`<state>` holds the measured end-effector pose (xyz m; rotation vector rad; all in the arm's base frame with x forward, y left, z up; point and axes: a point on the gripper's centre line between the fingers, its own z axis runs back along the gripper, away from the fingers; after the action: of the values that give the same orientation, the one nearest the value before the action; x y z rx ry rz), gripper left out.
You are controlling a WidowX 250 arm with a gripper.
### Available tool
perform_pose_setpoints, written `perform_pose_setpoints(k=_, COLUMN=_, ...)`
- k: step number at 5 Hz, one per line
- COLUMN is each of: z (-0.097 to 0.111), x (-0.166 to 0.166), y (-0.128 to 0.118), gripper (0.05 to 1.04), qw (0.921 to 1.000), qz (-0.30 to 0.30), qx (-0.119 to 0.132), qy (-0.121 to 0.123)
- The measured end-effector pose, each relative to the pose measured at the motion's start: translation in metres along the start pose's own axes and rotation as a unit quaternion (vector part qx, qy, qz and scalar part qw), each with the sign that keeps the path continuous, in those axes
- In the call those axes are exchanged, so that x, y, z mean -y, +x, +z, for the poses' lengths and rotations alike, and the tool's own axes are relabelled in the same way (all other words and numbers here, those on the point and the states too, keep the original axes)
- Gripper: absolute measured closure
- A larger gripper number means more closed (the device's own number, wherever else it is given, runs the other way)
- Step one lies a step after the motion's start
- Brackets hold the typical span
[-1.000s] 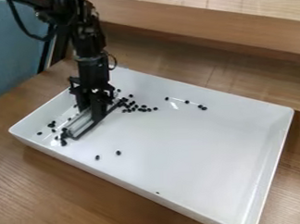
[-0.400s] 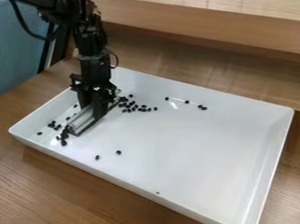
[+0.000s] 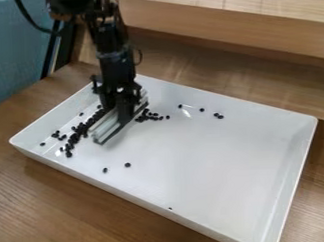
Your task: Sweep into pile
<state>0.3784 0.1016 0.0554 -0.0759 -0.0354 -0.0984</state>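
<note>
Over the left back part of the white tray (image 3: 206, 156) hangs the black gripper (image 3: 121, 110), shut on a long, pale sweeping tool (image 3: 108, 126) with a dark lower edge. The tool stands low at the tray floor, slanting from front left to back right. Along its left side lies a dense line of black beans (image 3: 78, 131). A smaller cluster of beans (image 3: 151, 116) is at its right, near its back end. The tool and gripper may hide more beans behind them.
Stray beans (image 3: 219, 116) lie toward the tray's back wall, two beans (image 3: 127, 164) nearer the front, and a few at the left corner. A raised wooden ledge (image 3: 242, 27) runs behind the tray, and a blue surface (image 3: 15, 53) stands at the upper left.
The gripper and tool have moved right, away from the tray's left side. The line of beans left of the tool now shows more fully.
</note>
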Motion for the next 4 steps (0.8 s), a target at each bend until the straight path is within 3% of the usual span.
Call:
perform_pose_setpoints(k=1, z=0.015, x=0.01, y=0.012, gripper=0.686, qw=0.9996, qz=-0.007, qx=0.028, qy=-0.006)
perform_pose_setpoints(k=2, z=0.04, x=0.039, y=0.044, gripper=0.686, qw=0.9962, qz=-0.05, qx=0.071, qy=-0.009)
perform_pose_setpoints(k=4, z=0.006, x=0.088, y=0.071, gripper=0.686, qw=0.994, qz=-0.09, qx=0.046, qy=-0.043)
